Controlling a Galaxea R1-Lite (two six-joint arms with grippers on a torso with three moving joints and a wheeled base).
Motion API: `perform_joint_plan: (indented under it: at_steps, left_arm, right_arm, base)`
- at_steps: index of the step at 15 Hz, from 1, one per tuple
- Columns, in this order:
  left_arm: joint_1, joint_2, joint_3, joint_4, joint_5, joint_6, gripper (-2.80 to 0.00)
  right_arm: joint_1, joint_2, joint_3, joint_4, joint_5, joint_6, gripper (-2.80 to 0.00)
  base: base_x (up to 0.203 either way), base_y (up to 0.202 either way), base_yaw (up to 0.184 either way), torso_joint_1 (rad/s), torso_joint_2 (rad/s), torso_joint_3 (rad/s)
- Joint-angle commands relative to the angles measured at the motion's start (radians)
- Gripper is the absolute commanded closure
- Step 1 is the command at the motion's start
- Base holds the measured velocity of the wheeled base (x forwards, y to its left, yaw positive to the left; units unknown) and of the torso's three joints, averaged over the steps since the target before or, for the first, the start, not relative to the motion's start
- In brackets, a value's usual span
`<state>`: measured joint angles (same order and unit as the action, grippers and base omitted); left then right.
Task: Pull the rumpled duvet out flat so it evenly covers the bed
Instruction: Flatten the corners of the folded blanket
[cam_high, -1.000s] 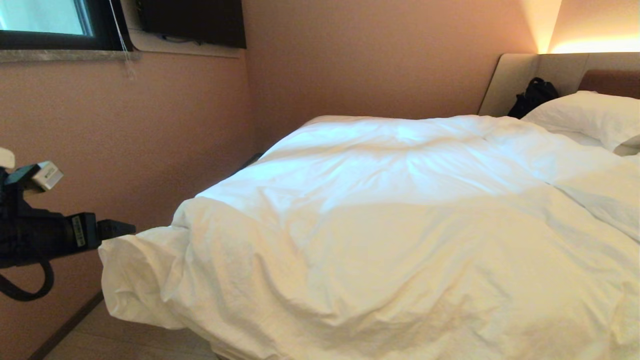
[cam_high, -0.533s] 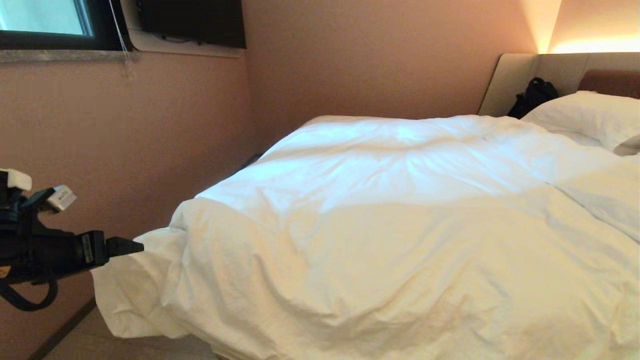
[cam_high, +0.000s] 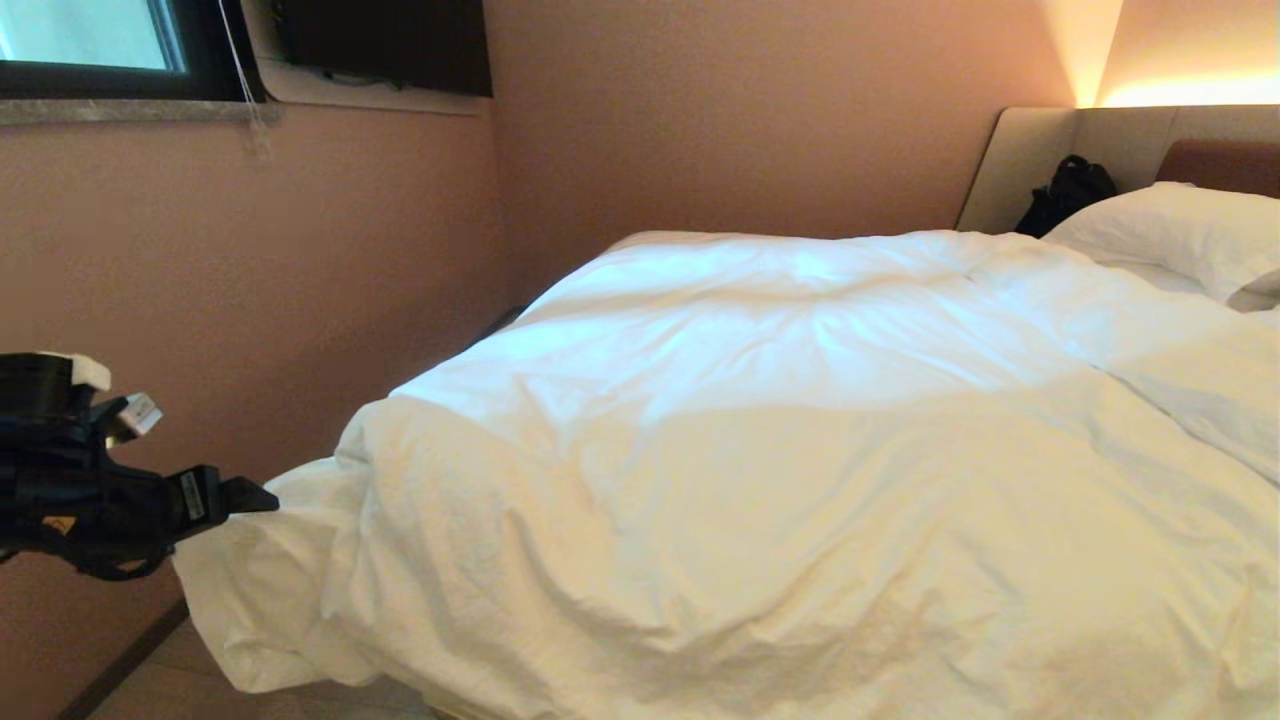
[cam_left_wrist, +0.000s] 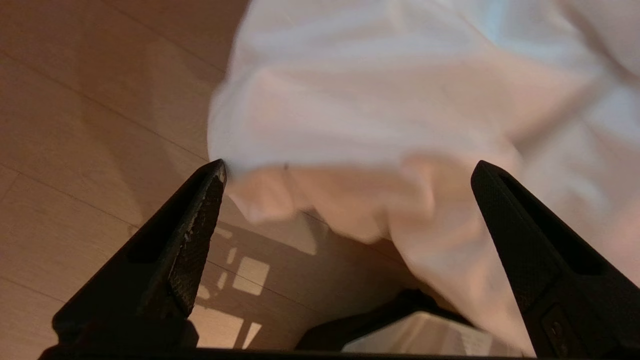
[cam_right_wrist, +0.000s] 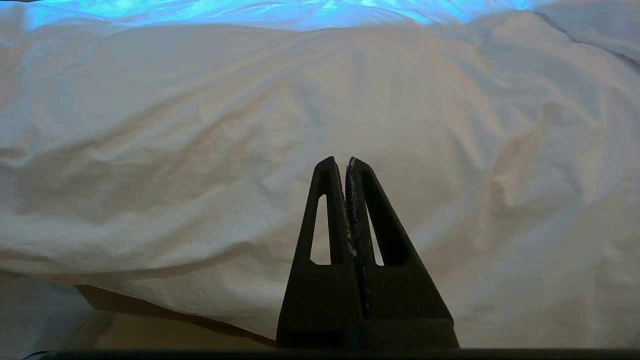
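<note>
Duvet (cam_high: 760, 450) lies rumpled over your bed (cam_high: 1030, 165), its near-left corner hanging off toward the floor (cam_left_wrist: 75, 125). Your left gripper (cam_high: 262, 498) (jaws wide, holding nothing) sits beside that corner. Right gripper (cam_right_wrist: 345, 162) is closed, empty.

The duvet (cam_high: 760, 450) is a thick, puffy white quilt in a creased cover, spread over most of the bed (cam_high: 1030, 165) with broad folds and shallow hollows across its top. Its near corner bunches into a rumpled lump that spills over the bed's foot edge and hangs toward the floor, right at the tips of the left hand (cam_high: 262, 497); in the left wrist view that corner (cam_left_wrist: 380, 150) sits between the wide-spread fingers (cam_left_wrist: 200, 220). From the hand, the duvet runs away toward the beige padded headboard with its brown panel.
</note>
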<state>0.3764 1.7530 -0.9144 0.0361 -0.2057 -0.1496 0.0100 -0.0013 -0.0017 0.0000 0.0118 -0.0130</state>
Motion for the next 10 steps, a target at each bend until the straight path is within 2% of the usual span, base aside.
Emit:
perform_joint_plan:
  at_steps: [1,4,10]
  left_arm:
    - [0.005,0.124,-0.042,-0.010,0.002,-0.011,-2.80]
    - [0.005,0.224,-0.115,-0.017,0.005,-0.023,-2.80]
    - [-0.019,0.283,-0.171,-0.016,-0.012,-0.014,-2.80]
  right_arm:
    - [0.001,0.001,0.000,0.000,0.000,-0.001,0.00]
    - [-0.001,0.001,0.000,0.000,0.000,-0.001,0.00]
    - [0.001,0.001,0.000,0.000,0.000,-0.001,0.00]
  base:
    - [0.000,0.000,0.000,0.000,0.00,0.000]
    - [0.000,0.000,0.000,0.000,0.00,0.000]
    - [0.000,0.000,0.000,0.000,0.00,0.000]
